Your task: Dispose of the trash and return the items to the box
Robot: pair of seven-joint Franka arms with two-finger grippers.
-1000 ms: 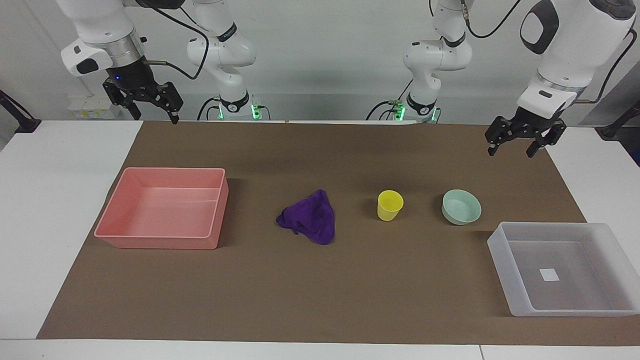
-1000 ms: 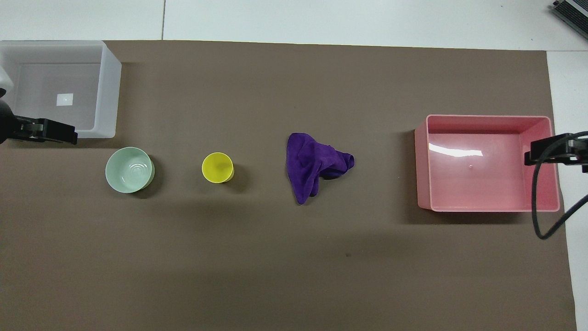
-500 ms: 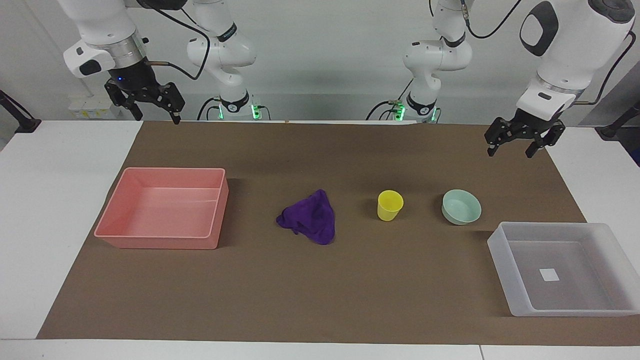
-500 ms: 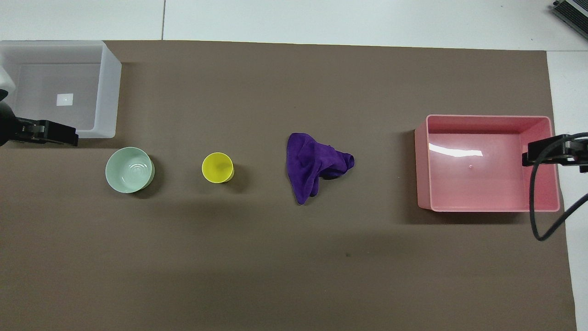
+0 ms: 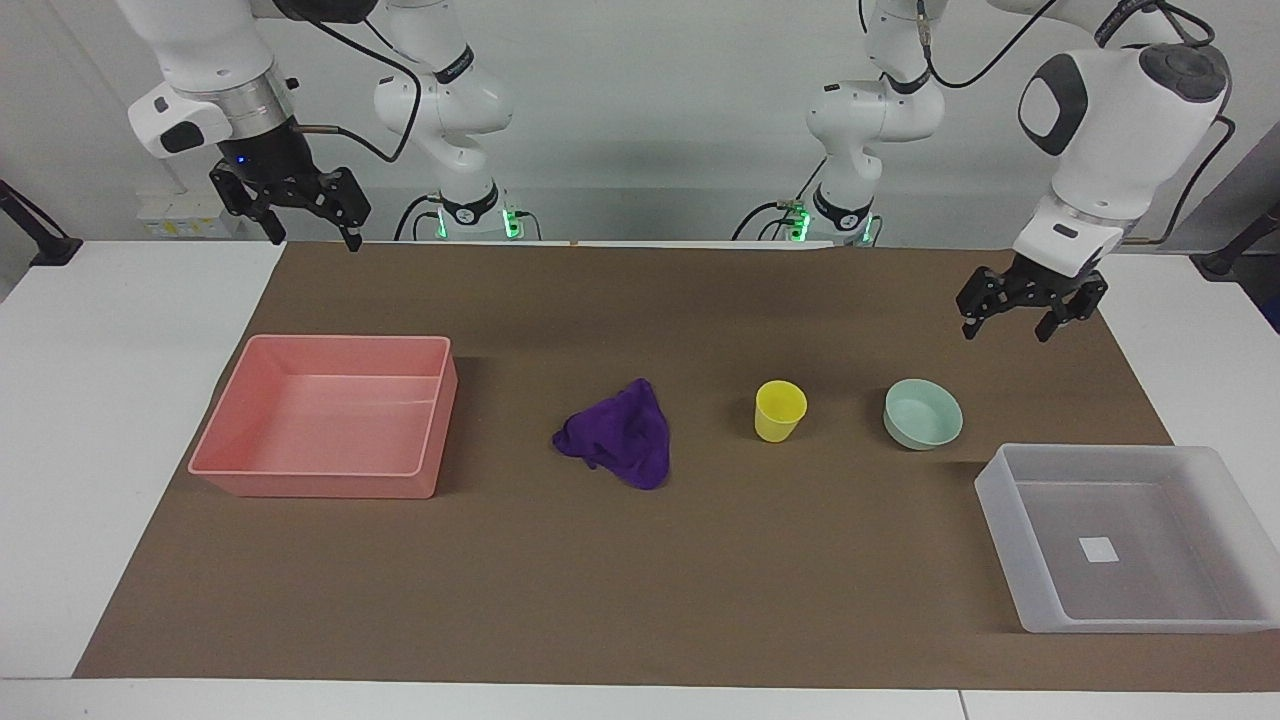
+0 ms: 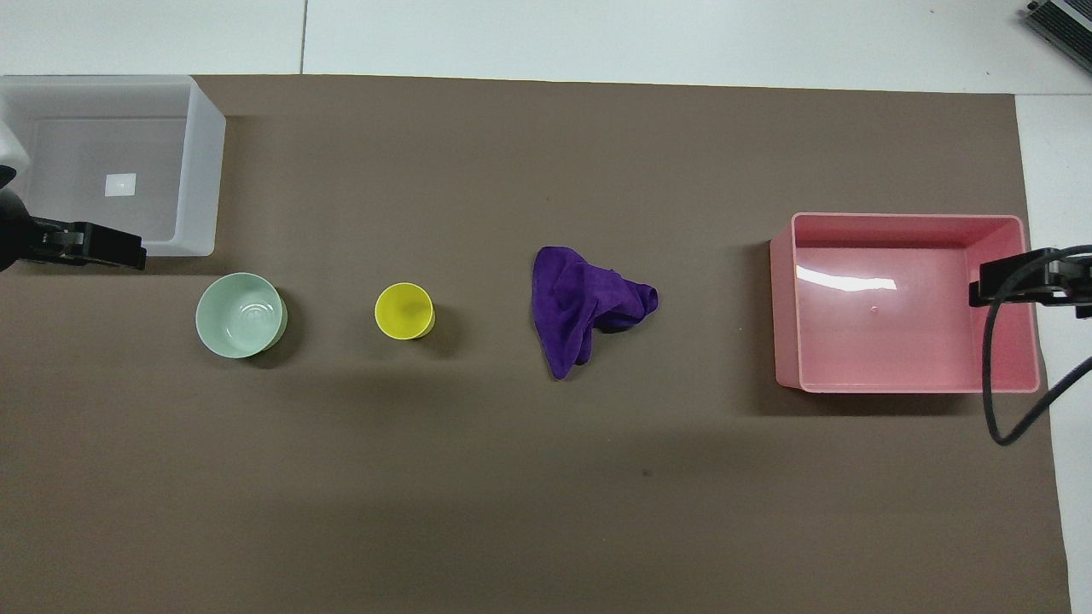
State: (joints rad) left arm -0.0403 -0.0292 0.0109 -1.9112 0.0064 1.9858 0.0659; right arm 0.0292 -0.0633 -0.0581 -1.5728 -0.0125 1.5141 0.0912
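Observation:
The purple rag [image 5: 620, 440] [image 6: 584, 303] lies bunched on the brown mat, mid-table. Beside it, toward the left arm's end, stand the yellow cup [image 5: 779, 410] [image 6: 403, 310] and then the mint-green bowl [image 5: 922, 414] [image 6: 240, 314]. The translucent tray [image 5: 1000, 500] [image 6: 200, 170] sits at the left arm's end, holding only its white label. My left gripper [image 5: 1004, 330] is open and empty, up in the air over the mat near the bowl. My right gripper [image 5: 312, 235] is open and empty, raised over the pink bin at the right arm's end.
A pink bin [image 5: 320, 482] [image 6: 785, 298] stands on the mat at the right arm's end, with nothing in it. White tabletop borders the mat [image 5: 640, 580] at both ends.
My left gripper has come down and moved a little toward the bowl. My right gripper has hardly moved. The rag, cup, bowl, tray and bin are where they were.

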